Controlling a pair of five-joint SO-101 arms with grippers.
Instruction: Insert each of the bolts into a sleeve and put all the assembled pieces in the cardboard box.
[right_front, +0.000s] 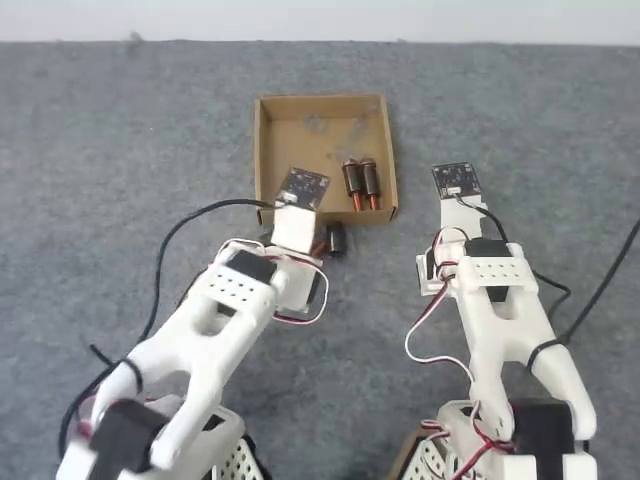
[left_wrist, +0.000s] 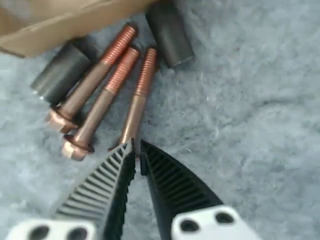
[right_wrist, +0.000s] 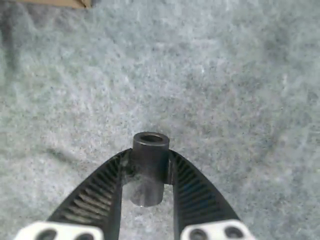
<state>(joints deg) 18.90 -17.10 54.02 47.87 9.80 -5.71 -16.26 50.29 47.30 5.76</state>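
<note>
Two assembled pieces (right_front: 361, 182) lie in the cardboard box (right_front: 262, 150); three bolts (left_wrist: 107, 85) lie loose outside its front wall. Right gripper (right_wrist: 150, 156) pinches a sleeve (right_wrist: 148, 172); left gripper (left_wrist: 136, 147) is pressed together.

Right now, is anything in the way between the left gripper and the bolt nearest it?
Nothing visible. The left gripper sits right at one end of the nearest bolt. The other two bolts lie alongside that bolt, not across it.
</note>
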